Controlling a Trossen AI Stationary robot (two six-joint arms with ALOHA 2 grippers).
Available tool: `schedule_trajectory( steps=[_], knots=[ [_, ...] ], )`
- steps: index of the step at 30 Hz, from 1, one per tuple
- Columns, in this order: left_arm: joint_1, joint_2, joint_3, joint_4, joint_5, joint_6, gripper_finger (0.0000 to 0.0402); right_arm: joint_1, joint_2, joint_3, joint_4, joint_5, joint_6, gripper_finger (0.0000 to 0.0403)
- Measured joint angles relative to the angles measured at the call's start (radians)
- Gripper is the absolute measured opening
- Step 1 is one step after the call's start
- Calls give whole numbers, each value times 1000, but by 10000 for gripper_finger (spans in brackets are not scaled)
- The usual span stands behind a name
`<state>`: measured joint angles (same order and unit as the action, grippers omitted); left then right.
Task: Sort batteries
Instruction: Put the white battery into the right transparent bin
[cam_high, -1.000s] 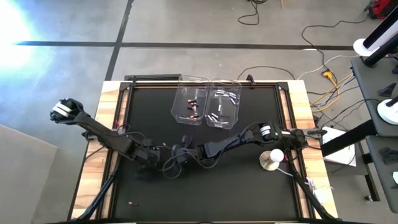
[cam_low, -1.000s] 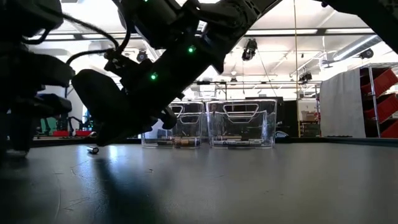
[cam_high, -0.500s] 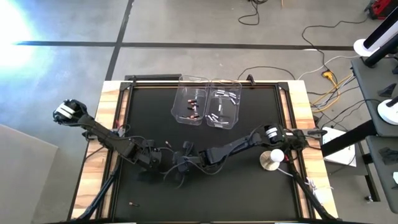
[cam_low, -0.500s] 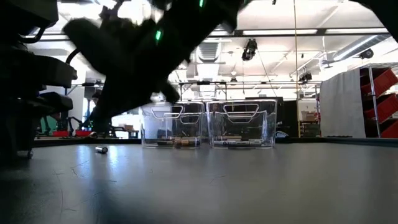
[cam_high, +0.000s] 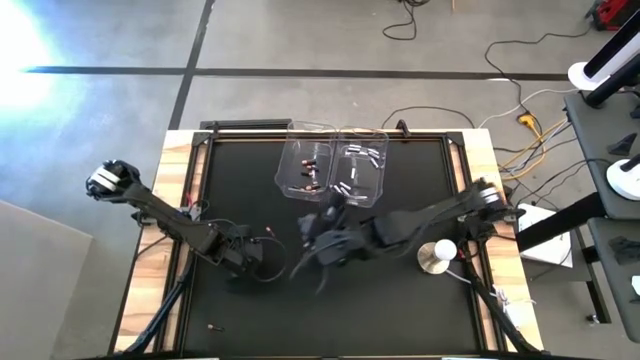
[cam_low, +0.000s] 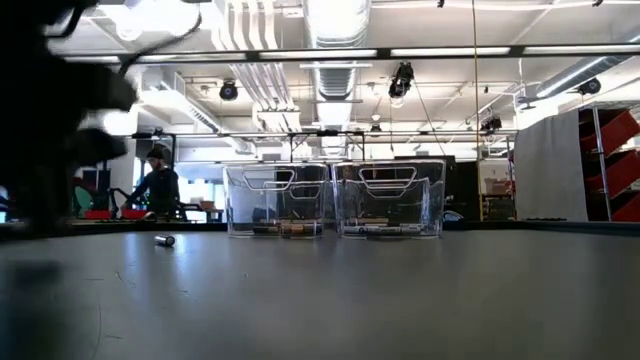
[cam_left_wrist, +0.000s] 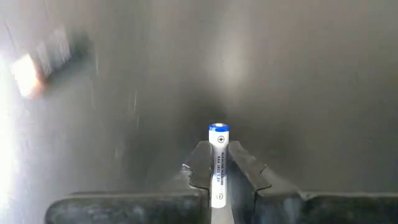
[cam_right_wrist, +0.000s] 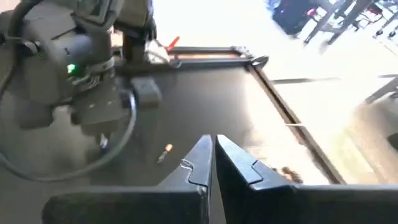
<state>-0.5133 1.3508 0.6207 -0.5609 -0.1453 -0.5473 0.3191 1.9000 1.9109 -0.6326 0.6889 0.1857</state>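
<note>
Battery (cam_left_wrist: 217, 163) in L gripper (cam_left_wrist: 217, 171) fingers

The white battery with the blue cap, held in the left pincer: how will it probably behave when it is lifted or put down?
The battery looks like a smooth, rigid cylinder, so it will likely keep its shape. The left pincer grips only its sides, so it might slip or swivel. Laid on the black mat, it would probably roll.
</note>
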Motion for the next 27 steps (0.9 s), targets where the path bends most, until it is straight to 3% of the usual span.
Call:
schedule_trajectory(
  steps=[7, 12, 17, 19, 23, 27],
  knots=[
    [9, -16, 168, -17, -56, 102, 4, 0, -189, -54, -199, 20, 196, 13],
    [42, -21, 303, -28, -95, 223, 3, 39, -274, -144, -231, 17, 270, 13],
    [154, -23, 389, -14, -99, 392, 5, 63, -345, -269, -249, 15, 401, 13],
    [225, -23, 414, 15, -53, 448, 6, 60, -387, -340, -239, 18, 480, 13],
    [367, -16, 458, 95, 100, 517, 7, 61, -467, -512, -90, 21, 546, 13],
    [471, 14, 518, 101, 137, 575, 7, 58, -521, -702, 313, 45, 436, 16]
  ],
)
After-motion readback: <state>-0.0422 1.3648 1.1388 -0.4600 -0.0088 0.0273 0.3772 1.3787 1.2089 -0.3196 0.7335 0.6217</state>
